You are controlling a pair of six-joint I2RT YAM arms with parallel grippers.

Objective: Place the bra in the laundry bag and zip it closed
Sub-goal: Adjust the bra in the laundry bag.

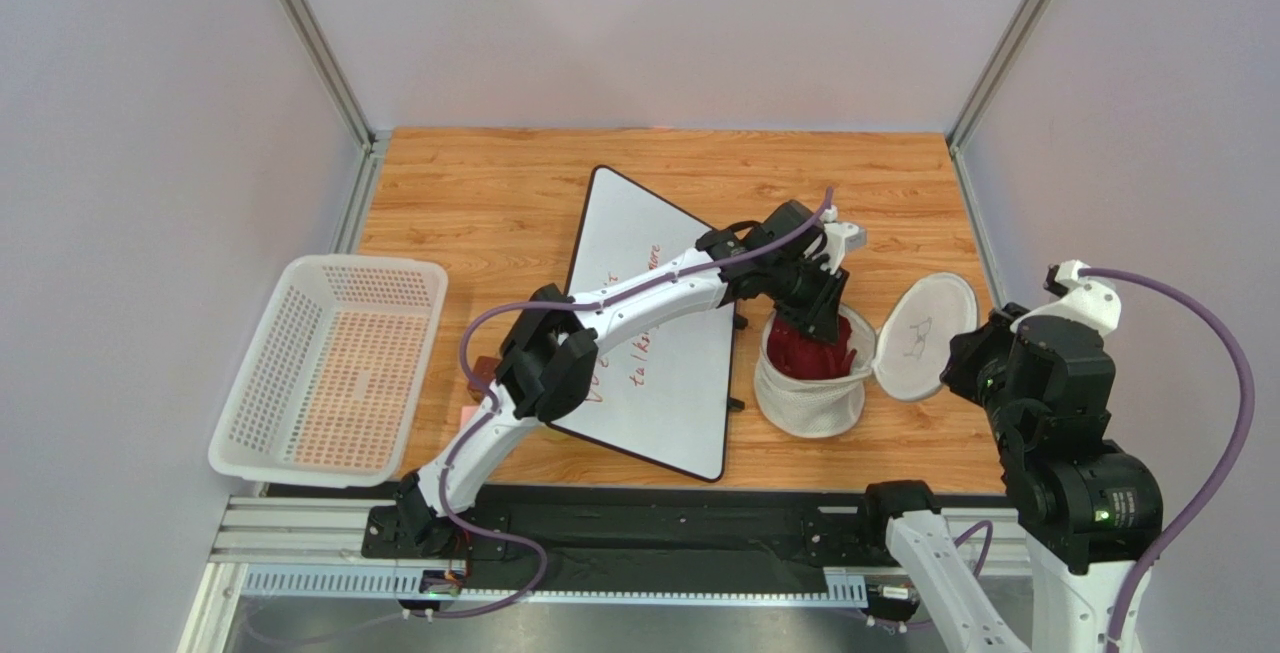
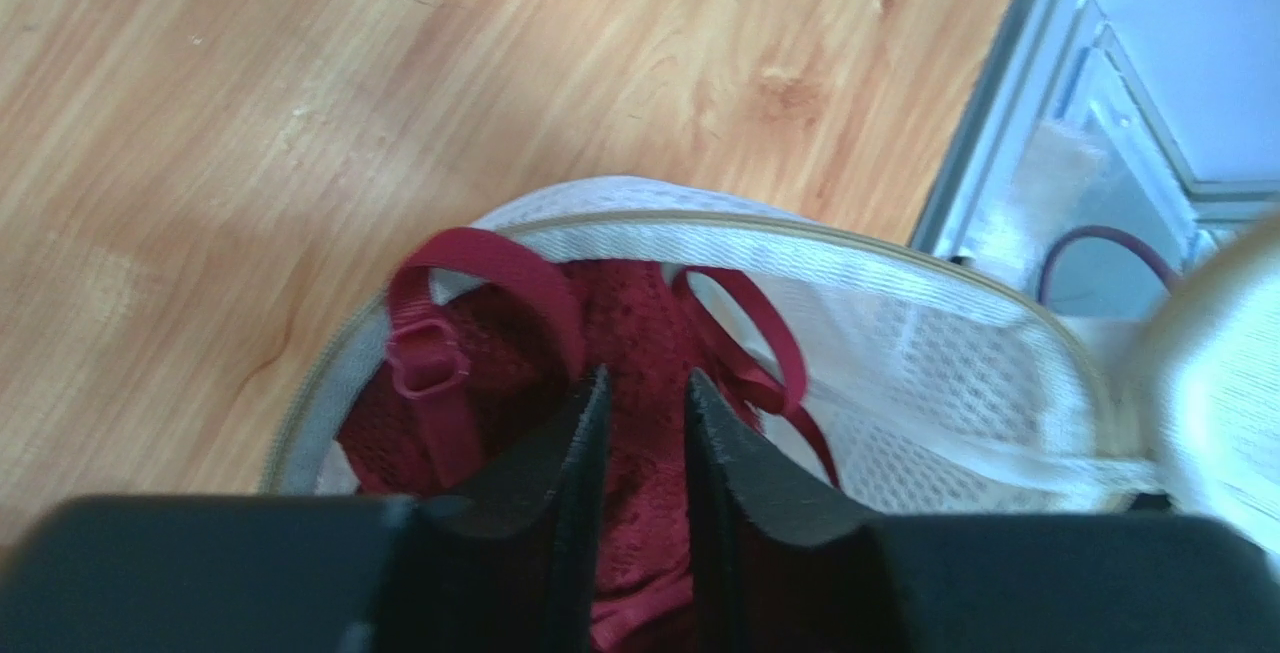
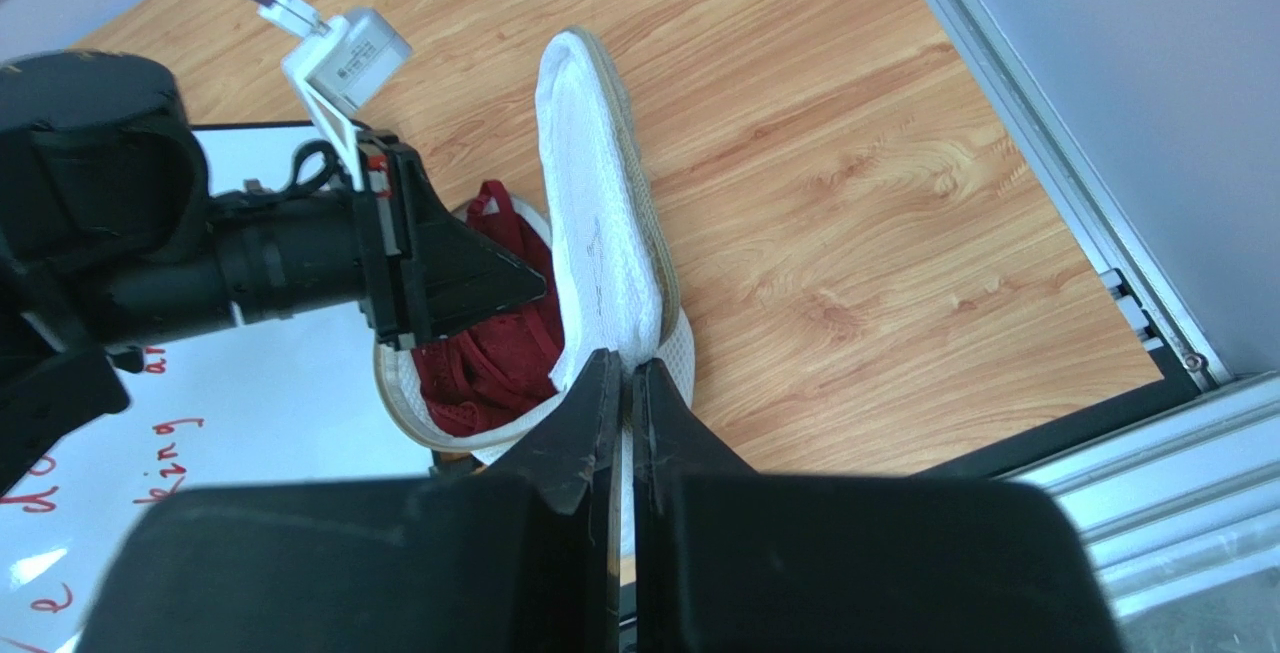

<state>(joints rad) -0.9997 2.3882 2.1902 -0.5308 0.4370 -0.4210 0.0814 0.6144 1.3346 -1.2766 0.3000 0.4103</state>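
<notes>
My right pincer (image 3: 627, 368) is pressed nearly closed on the upper edge of the white mesh disc lid (image 3: 594, 188), which stands up on edge and leans a little away from me. Just left of it sits the round white mesh laundry bag (image 3: 394, 391), mouth open, with the dark red fabric bra (image 3: 489, 361) bunched inside. The black left pincer (image 3: 511, 283) reaches in from the left, its tip over the bag's mouth. Beneath lies the light wooden counter (image 3: 842, 188); a white board with red handwriting (image 3: 226, 443) lies at my left.
</notes>
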